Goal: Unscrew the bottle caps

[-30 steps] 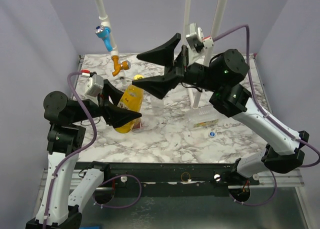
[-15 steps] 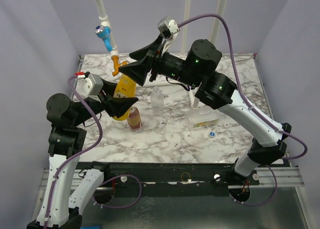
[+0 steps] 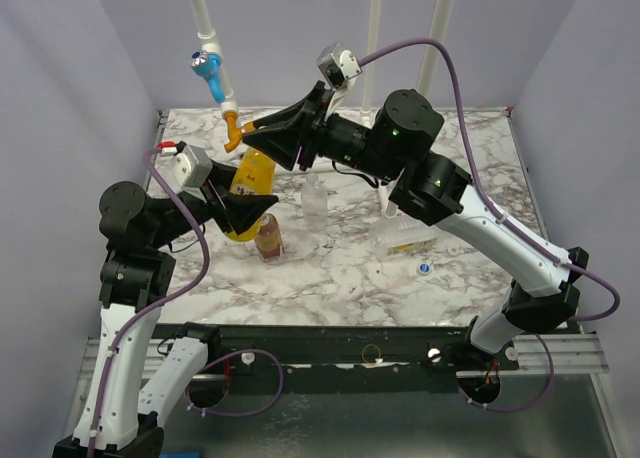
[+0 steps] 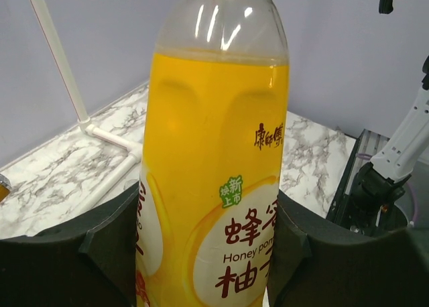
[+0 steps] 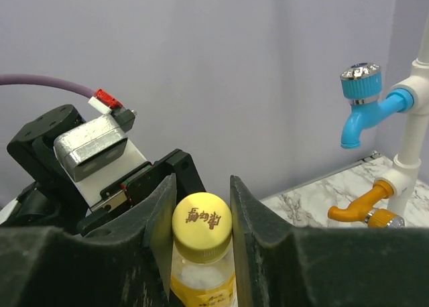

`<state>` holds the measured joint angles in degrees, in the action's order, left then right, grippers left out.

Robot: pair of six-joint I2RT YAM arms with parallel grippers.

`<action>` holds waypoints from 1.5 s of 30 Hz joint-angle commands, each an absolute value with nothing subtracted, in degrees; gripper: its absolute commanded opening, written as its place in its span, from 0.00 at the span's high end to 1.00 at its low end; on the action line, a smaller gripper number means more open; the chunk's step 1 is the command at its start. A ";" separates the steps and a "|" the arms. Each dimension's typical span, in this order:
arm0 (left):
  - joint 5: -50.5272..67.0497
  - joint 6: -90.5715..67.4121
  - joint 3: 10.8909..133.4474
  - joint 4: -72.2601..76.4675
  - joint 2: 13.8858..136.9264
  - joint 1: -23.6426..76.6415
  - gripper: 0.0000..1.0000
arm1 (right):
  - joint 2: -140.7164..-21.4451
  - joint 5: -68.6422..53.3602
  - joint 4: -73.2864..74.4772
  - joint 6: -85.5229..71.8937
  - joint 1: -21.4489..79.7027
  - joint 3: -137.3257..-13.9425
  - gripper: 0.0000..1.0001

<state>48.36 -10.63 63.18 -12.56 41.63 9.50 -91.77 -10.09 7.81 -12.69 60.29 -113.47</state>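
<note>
marbled table [image 3: 340, 268] under plain pale lavender walls; left of centre, yellow-orange bottle [image 4: 214, 153] clamped around its body by left gripper [image 3: 255, 210], yellow cap [image 5: 202, 218] pinched tight by right gripper [image 5: 201, 194]. best twisted squarely about the neck, hold below firm, no tilting.

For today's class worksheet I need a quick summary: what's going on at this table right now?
The left hand clamps the body of a yellow-orange bottle, while the right hand is shut on its yellow cap, which is not yet off. A brown bottle stands nearby.
</note>
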 commanded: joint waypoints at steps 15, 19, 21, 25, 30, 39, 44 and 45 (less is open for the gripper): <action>74.79 -27.95 68.10 -11.18 45.68 9.34 1.00 | -84.18 -69.04 -8.08 -11.94 59.88 -103.84 1.00; 74.15 -28.12 68.25 -11.07 45.53 9.32 1.00 | -84.98 -69.91 -6.52 -12.02 59.36 -104.42 0.99; 73.60 -27.96 68.21 -10.99 45.34 9.32 1.00 | -84.43 -64.09 -4.56 -9.82 59.24 -104.55 0.96; 70.38 -25.89 67.56 -10.90 44.52 9.35 1.00 | -83.13 -32.46 -2.76 -9.29 59.24 -104.40 0.35; 59.94 -19.34 65.79 -11.24 42.70 9.36 1.00 | -84.30 -13.07 2.78 -11.09 59.33 -108.09 0.11; 48.71 -11.49 64.44 -12.61 42.01 9.39 1.00 | -91.45 -6.15 14.52 -12.62 59.85 -118.28 0.20; 48.41 -10.76 64.09 -13.05 41.99 9.32 1.00 | -92.89 -8.13 14.34 -12.96 59.90 -119.18 0.29; 48.40 -10.56 64.07 -13.11 41.97 9.32 1.00 | -92.98 -8.64 14.15 -13.07 59.85 -119.23 0.30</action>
